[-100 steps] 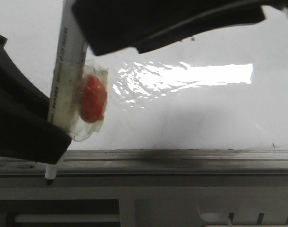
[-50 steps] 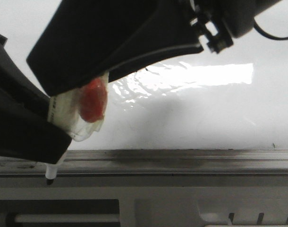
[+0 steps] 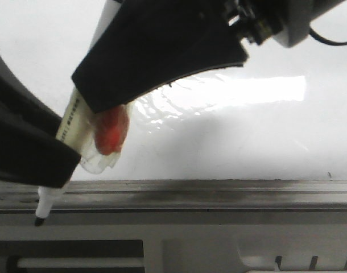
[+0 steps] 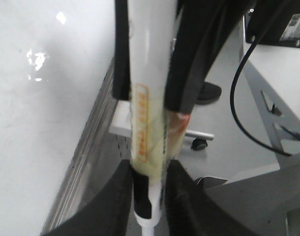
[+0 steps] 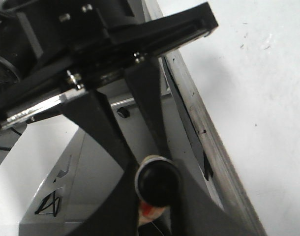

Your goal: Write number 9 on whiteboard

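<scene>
The whiteboard (image 3: 247, 142) fills the back, glossy with a bright glare patch, and its grey tray rail (image 3: 219, 196) runs along the lower edge. No number 9 shows on the visible board. A white marker pen (image 3: 74, 122) with a red blob (image 3: 111, 132) taped on leans tip-down, its black tip (image 3: 39, 220) in front of the rail. My left gripper (image 3: 62, 170) is shut on the pen's lower part, also seen in the left wrist view (image 4: 147, 196). My right gripper (image 3: 96, 99) is shut on the pen's upper part. The pen's round black end (image 5: 157, 181) sits between its fingers (image 5: 115, 196).
Below the rail is a grey frame with slots (image 3: 190, 250). In the left wrist view a black cable (image 4: 237, 98) and a caster wheel (image 4: 199, 144) show beside the board. The left arm's black body (image 5: 91, 49) lies close ahead of the right wrist.
The right gripper has come down over the pen's top. The pen has tilted, its top to the right, and its tip has moved left and slightly down.
</scene>
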